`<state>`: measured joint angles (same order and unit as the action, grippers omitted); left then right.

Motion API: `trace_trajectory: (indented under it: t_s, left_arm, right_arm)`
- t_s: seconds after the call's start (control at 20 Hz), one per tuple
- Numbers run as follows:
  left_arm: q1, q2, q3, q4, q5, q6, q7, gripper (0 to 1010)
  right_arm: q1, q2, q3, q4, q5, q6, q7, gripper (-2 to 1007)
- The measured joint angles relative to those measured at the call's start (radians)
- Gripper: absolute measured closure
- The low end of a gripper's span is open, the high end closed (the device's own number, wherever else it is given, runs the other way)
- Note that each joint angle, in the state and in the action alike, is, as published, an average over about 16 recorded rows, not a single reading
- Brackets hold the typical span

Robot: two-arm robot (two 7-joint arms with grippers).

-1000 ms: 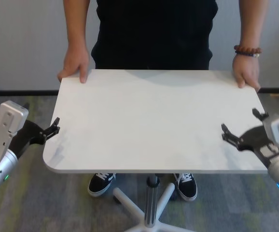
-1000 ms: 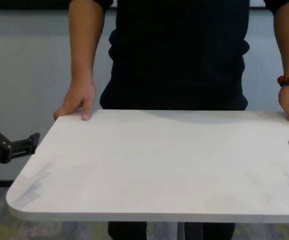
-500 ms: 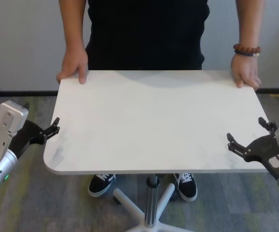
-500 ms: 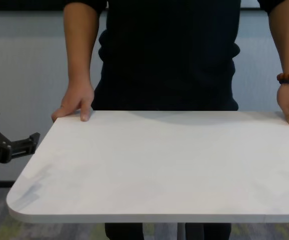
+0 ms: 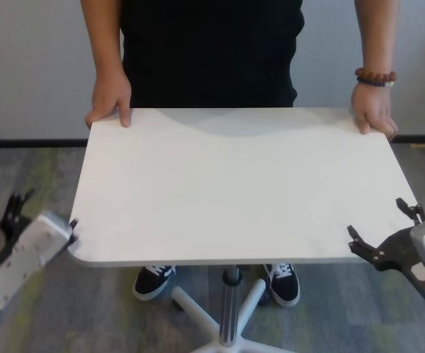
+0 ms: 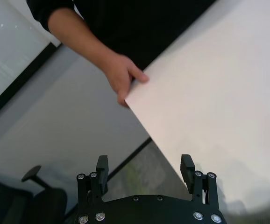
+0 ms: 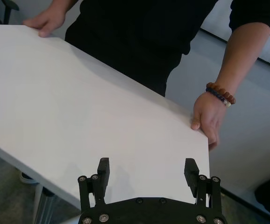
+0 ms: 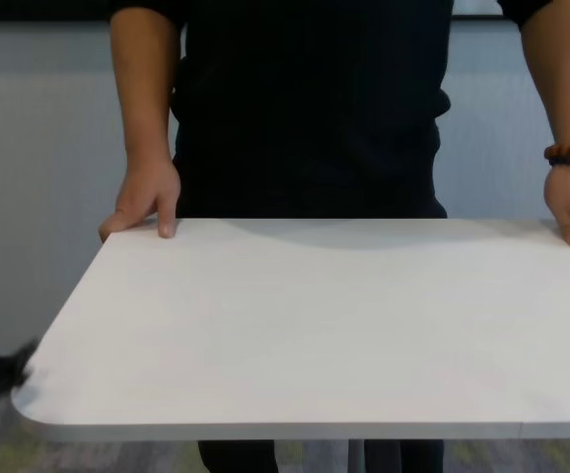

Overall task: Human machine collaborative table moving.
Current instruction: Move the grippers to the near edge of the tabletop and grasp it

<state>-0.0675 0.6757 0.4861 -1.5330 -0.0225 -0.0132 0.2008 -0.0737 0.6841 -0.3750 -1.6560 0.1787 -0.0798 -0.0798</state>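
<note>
Standing at the far side, human (image 5: 211,51) has both hands on table's (image 5: 234,184) far corners. Left tool (image 6: 145,167) fingers apart beside near-left corner, right tool (image 5: 385,235) fingers apart at near-right corner; neither clamps it.

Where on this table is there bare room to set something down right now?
Nearly the whole white tabletop is bare, from the person's right hand and braceleted hand on the far corners to the near edge. Crowded spots: those far corners, plus the near corners, where the open left gripper and open right gripper sit.
</note>
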Motion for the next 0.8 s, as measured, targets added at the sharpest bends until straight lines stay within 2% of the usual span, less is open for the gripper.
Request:
trace_trajectory:
  t_s: [0.2, 0.35, 0.6, 0.8]
  left_arm:
    - [0.068, 0.028, 0.021, -0.033, 0.106, 0.043, 0.062, 10]
    - [0.111, 0.036, 0.033, -0.034, 0.162, 0.063, 0.099, 10]
    - [0.159, 0.032, 0.055, -0.013, 0.260, 0.069, 0.174, 10]
    - [0.178, 0.020, 0.073, 0.013, 0.333, 0.062, 0.222, 10]
  right_arm:
    - [-0.024, 0.001, -0.003, -0.011, -0.013, -0.011, 0.010, 0]
    - [-0.034, -0.005, -0.009, -0.007, -0.022, -0.025, 0.022, 0]
    - [-0.039, -0.019, -0.027, 0.016, -0.058, -0.046, 0.026, 0]
    - [-0.043, -0.033, -0.040, 0.043, -0.106, -0.057, 0.006, 0]
